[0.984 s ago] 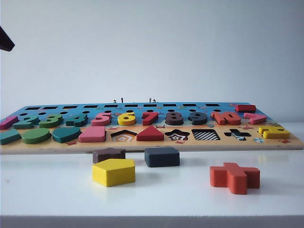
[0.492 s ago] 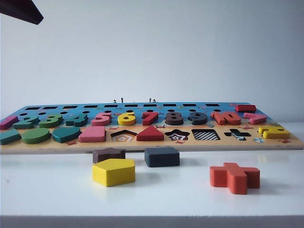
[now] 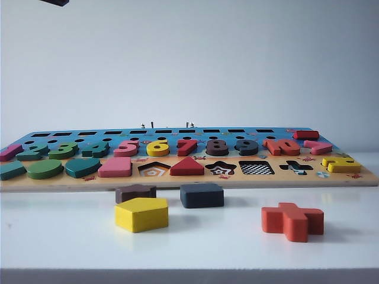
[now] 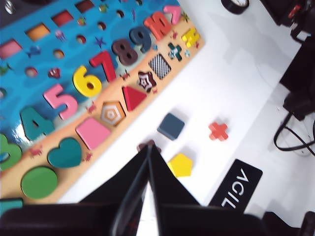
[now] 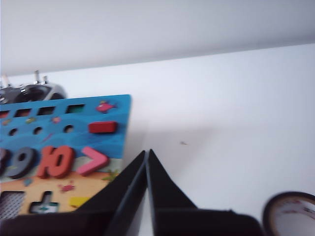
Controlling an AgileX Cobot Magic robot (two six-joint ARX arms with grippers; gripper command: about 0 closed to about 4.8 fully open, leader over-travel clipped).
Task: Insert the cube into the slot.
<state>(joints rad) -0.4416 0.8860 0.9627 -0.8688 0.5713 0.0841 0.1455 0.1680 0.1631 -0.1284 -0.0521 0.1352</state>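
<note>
Four loose wooden blocks lie on the white table point(image 3: 71, 242) in front of the long wooden puzzle board point(image 3: 189, 180), and only one of them matters: the cube point(image 3: 202, 194), a flat dark navy square block with rounded corners, resting just off the board's front edge, untouched. The slot point(image 3: 256, 168), a square cut-out with a fine black-and-white checkerboard floor, sits in the board's front row, to the right of the cube and between the star cut-out point(image 3: 221, 168) and the cross-shaped cut-out point(image 3: 295, 167). The left gripper point(image 4: 148, 150) hangs above the table on the near side of the cube, fingers pressed together, holding nothing. The right gripper point(image 5: 146, 155) is off the board's right end, also pressed together and empty. Risks from here, as judgement: closed fingers lowered onto the cube would shove it, not grasp it, so they need to spread first. The small dark brown star-shaped block point(image 3: 135, 193) and the yellow pentagon block point(image 3: 141, 213) lie near the cube's left; a wide or off-centre approach could knock them. The orange cross-shaped block point(image 3: 292, 220) is well apart. A cube twisted in the grip could catch on the slot's corners, or land in a neighbouring cut-out.
</note>
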